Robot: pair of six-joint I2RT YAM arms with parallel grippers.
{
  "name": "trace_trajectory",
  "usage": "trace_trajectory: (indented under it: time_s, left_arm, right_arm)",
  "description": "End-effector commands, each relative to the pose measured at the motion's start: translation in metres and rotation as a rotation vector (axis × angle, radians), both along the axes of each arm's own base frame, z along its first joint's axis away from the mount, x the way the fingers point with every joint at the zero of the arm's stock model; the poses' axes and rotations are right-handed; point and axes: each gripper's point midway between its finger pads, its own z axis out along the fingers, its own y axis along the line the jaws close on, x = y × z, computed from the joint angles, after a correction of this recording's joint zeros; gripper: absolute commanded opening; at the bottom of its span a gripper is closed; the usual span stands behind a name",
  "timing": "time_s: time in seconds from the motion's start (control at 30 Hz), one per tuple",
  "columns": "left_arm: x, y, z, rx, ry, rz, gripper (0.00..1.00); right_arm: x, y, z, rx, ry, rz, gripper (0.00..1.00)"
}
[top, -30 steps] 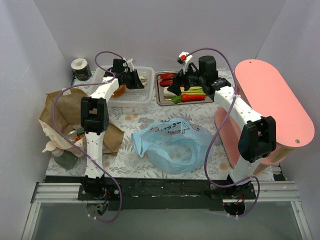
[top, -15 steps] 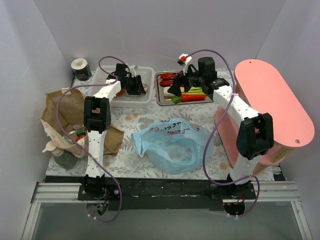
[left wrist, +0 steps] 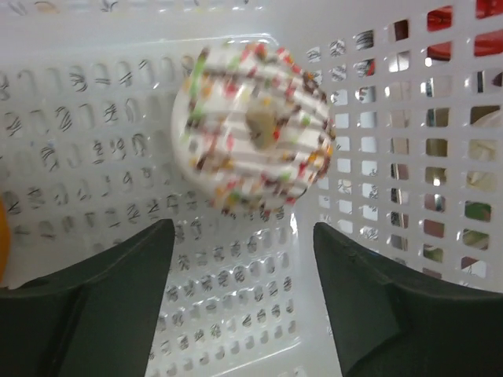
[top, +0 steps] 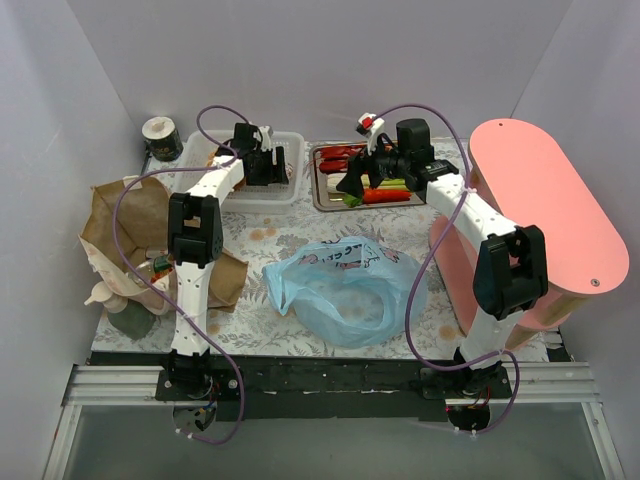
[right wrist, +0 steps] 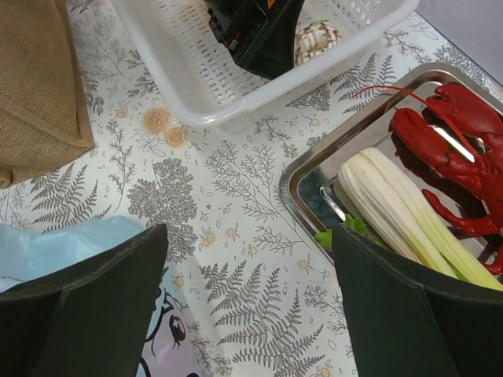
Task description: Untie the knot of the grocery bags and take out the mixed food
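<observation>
My left gripper hangs open inside the white basket, just above a frosted cupcake-like piece with sprinkles that lies free on the basket floor. Over the table beside the steel tray, my right gripper is open and holds nothing. On the tray lie the red lobster, the leek and the carrot. The light-blue plastic bag lies crumpled at the table's middle. A brown paper bag lies at the left.
A large pink oval board stands at the right side. A small cup sits at the back left corner. A pump bottle and small packets lie by the paper bag's mouth.
My left gripper has opened and let the cupcake-like piece go into the basket, after moving a little lower. The right arm has hardly moved.
</observation>
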Motion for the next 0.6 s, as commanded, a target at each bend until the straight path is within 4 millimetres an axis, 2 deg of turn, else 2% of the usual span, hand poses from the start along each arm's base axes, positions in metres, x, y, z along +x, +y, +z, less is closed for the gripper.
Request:
trace_trajectory:
  time_s: [0.0,0.03,0.07,0.1,0.13,0.17,0.27,0.3,0.37,0.4,0.5,0.53,0.57]
  left_arm:
    - [-0.003,0.017,0.071,0.041,-0.102,0.028,0.73]
    - [-0.005,0.016,0.08,0.036,-0.117,0.018,0.75]
    - [-0.008,0.013,0.104,0.014,-0.158,0.0,0.78]
    - [-0.01,0.011,0.112,0.01,-0.173,-0.019,0.79]
    - [-0.012,0.009,0.124,-0.003,-0.195,-0.035,0.8]
    - [-0.017,0.003,0.146,-0.029,-0.235,-0.068,0.84]
    - [-0.028,0.0,0.177,-0.027,-0.302,-0.145,0.88]
    - [-0.036,0.001,0.199,-0.008,-0.353,-0.182,0.89]
    - [-0.048,0.008,0.21,0.033,-0.369,-0.197,0.91]
    - [-0.056,0.016,0.228,0.067,-0.405,-0.177,0.91]
    - [-0.077,0.033,0.238,0.149,-0.407,-0.173,0.96]
    - [-0.092,0.044,0.25,0.194,-0.407,-0.163,0.96]
    - [-0.1,0.048,0.254,0.221,-0.403,-0.161,0.96]
  right_arm:
    - [-0.015,-0.007,0.022,0.02,-0.045,0.04,0.93]
    - [-0.019,-0.009,0.022,0.009,-0.062,0.064,0.94]
    - [-0.024,-0.012,0.025,0.002,-0.074,0.069,0.95]
    - [-0.03,-0.017,0.014,-0.022,-0.055,0.068,0.96]
    - [-0.033,-0.021,0.015,-0.04,-0.08,0.072,0.96]
    - [-0.037,-0.024,0.007,-0.055,-0.066,0.071,0.98]
    - [-0.048,-0.03,0.006,-0.091,-0.081,0.1,0.98]
    - [-0.052,-0.032,0.004,-0.099,-0.084,0.113,0.98]
    - [-0.061,-0.037,0.007,-0.125,-0.118,0.136,0.98]
    - [-0.065,-0.039,0.003,-0.133,-0.117,0.14,0.98]
    - [-0.068,-0.042,0.004,-0.136,-0.117,0.125,0.98]
    - [-0.069,-0.041,0.001,-0.133,-0.106,0.125,0.98]
    - [-0.068,-0.041,0.0,-0.127,-0.094,0.119,0.98]
